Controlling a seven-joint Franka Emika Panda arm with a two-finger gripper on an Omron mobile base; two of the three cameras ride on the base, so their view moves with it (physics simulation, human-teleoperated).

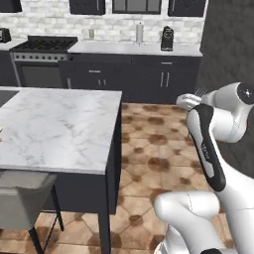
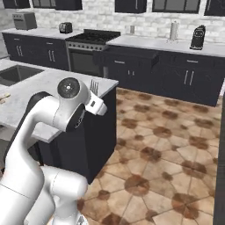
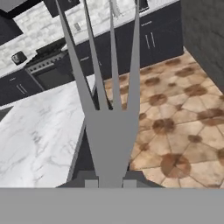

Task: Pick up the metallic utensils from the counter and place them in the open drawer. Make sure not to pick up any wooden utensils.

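My gripper (image 3: 109, 183) is shut on a slim grey metal fork (image 3: 109, 127), one of the metallic utensils; its tines point up and away from the hand. The fork's tines (image 1: 201, 91) rise above the gripper (image 1: 191, 101), which is held in the air past the right end of the counter (image 1: 59, 129), over the tiled floor. From the other side the fork (image 2: 94, 86) and gripper (image 2: 97, 104) sit beside the marble counter (image 2: 39, 90). The open drawer (image 2: 129, 56) juts from the dark far cabinets, right of the stove. A tan wooden utensil tip (image 2: 3, 97) lies at the counter's left edge.
A dark sink (image 2: 17, 74) is set in the island. A grey stool (image 1: 20, 203) stands at its near side. The stove (image 2: 90, 44), a paper towel roll (image 2: 174, 30) and a black coffee machine (image 2: 197, 37) line the far counter. Open tiled floor (image 2: 167, 145) lies between.
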